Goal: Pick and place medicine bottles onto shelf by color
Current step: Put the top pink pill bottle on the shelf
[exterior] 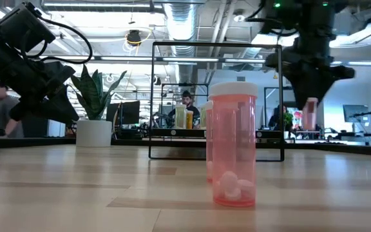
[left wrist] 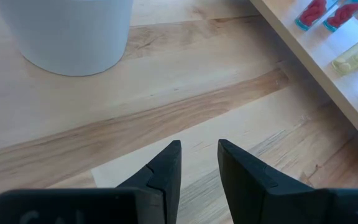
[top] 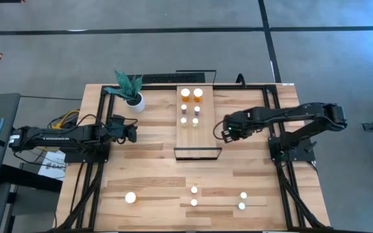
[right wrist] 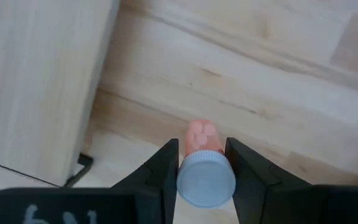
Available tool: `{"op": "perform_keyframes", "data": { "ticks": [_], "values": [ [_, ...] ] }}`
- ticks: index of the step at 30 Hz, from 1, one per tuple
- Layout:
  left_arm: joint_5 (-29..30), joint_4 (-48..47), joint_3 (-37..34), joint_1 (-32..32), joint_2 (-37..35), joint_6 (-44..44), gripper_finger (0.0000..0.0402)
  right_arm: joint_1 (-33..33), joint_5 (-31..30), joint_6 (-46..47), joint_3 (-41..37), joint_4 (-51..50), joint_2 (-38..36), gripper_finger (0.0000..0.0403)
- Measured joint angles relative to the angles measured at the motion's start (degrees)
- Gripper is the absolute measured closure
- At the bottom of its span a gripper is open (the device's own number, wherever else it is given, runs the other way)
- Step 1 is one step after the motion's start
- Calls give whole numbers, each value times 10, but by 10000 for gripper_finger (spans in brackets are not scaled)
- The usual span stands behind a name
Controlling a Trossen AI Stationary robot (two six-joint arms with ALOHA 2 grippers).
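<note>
Above the table (right wrist: 278,56), a pink bottle (right wrist: 204,168) sits clamped between the right gripper (right wrist: 202,171) fingers

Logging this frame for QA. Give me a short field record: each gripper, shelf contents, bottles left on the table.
right gripper: shut on a pink bottle, held above the table right of the shelf
left gripper: nearly closed, empty, near the plant pot, left of the shelf
shelf contents: six bottles in two columns
bottles on table: five, along the near edge

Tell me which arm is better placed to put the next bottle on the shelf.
Right. Its gripper already holds a pink bottle in its jaws, just beside the shelf. The left gripper is empty, near the plant pot.
</note>
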State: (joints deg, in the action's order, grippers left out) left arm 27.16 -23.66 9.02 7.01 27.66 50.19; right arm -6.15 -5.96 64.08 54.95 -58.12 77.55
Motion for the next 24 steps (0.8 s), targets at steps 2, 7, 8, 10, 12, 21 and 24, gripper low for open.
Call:
{"op": "perform_keyframes", "data": {
  "ticks": [2,7,8,10,12,21,24],
  "values": [
    [0,0,0,0,0,0,310,-9,0,-24,27,-10,22,270],
    [0,0,0,0,0,0,310,-32,1,-93,97,-19,73,270],
    [0,0,0,0,0,0,310,-36,1,-106,111,-19,82,270],
    [0,0,0,0,0,0,310,-45,1,-131,139,-23,98,270],
    [0,0,0,0,0,0,310,-52,6,-148,165,-36,115,270],
    [0,0,0,0,0,0,310,-40,13,-219,248,-60,199,270],
    [0,0,0,0,0,0,310,-35,14,-237,277,-61,234,270]
  ]
}}
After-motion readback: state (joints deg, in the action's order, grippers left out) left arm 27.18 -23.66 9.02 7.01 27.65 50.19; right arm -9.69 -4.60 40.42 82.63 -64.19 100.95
